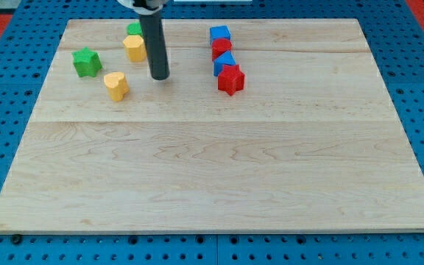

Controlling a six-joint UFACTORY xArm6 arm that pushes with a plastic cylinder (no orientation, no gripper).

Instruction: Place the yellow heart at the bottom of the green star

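The yellow heart (115, 85) lies on the wooden board at the view's upper left. The green star (87, 62) lies a little up and to the left of it, apart from it. My tip (160, 76) rests on the board to the right of the yellow heart, with a gap between them. The dark rod rises from the tip toward the view's top.
A yellow hexagonal block (134, 48) and a green block (135, 29) sit just left of the rod, near the top edge. A blue cube (220, 34), a red block (221, 48), a blue block (224, 62) and a red star (231, 80) form a column at upper centre-right.
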